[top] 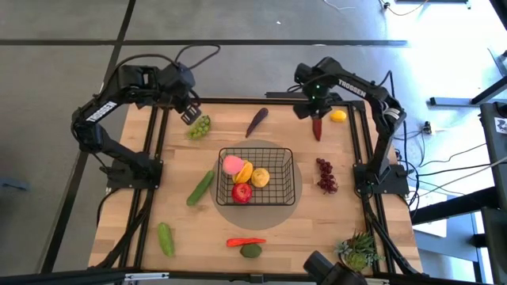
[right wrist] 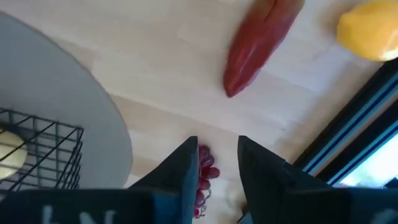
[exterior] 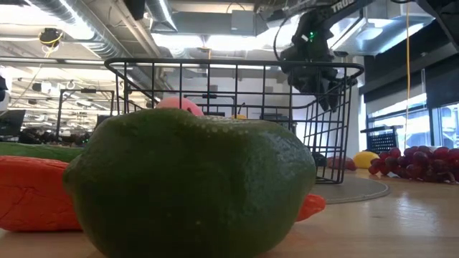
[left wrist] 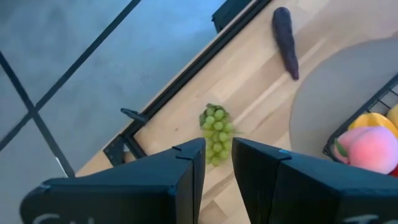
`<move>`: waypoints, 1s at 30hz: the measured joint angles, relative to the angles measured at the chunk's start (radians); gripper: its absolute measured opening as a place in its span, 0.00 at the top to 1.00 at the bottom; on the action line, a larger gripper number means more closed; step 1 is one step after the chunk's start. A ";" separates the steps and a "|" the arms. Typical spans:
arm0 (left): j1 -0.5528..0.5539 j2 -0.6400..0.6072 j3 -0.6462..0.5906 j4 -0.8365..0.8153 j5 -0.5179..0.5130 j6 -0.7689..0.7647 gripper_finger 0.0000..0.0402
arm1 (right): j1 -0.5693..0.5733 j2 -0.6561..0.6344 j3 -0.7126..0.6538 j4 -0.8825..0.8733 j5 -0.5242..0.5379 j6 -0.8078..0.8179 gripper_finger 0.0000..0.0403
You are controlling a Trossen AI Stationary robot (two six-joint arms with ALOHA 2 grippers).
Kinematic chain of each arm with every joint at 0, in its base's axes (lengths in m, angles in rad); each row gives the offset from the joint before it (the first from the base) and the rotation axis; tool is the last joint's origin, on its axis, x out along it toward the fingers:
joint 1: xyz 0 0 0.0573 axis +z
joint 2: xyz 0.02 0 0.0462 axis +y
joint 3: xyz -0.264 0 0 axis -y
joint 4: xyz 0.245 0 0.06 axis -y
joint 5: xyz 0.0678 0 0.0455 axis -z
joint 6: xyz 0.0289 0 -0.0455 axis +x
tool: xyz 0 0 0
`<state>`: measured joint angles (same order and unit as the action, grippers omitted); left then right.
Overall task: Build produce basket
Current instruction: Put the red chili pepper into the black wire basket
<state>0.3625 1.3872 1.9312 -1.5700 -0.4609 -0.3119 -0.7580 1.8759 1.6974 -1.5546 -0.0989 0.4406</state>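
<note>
A wooden tabletop (top: 301,229) is seen from above, with a black wire basket (top: 285,184) at its centre on a grey round mat (top: 277,214). Inside the basket lie a pink peach (top: 231,164), a yellow bell pepper, a round yellow fruit and a red tomato (top: 242,192).

The left gripper (top: 191,115) is held well above a bunch of green grapes (top: 200,127). Its fingers (left wrist: 186,168) are shown slightly apart with nothing between them, the grapes lying well ahead of the tips. A purple eggplant (top: 257,121) lies farther off towards the basket.

The right gripper (top: 315,113) is raised over a red chilli (top: 318,127), with a loose lemon (top: 338,116) just beside it. Its fingers (right wrist: 180,168) are parted and empty. Dark red grapes (top: 325,175) lie between this gripper and the near edge of the tabletop.

Two cucumbers (top: 200,188), an orange-red pepper (top: 245,242), a lime (top: 251,251) and a spiky potted plant (top: 358,249) are well away from both grippers.

Risks, as judged: the narrow finger gap may straddle only a few grapes, so the bunch could slip or be dragged off the nearby tabletop edge. The chilli is slim and could roll from a pinch or knock the lemon away. A carried item might clip the basket rim.

"TROSSEN" (top: 353,86) is printed in white on both arms; no other writing can be read.
</note>
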 joint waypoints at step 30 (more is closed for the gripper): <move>0.050 0.000 0.000 0.000 0.002 0.035 0.83 | -0.014 0.000 -0.297 0.281 0.087 0.239 0.49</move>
<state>0.4122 1.3872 1.9312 -1.5703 -0.4591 -0.2766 -0.7724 1.8763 1.4001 -1.2740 -0.0116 0.6800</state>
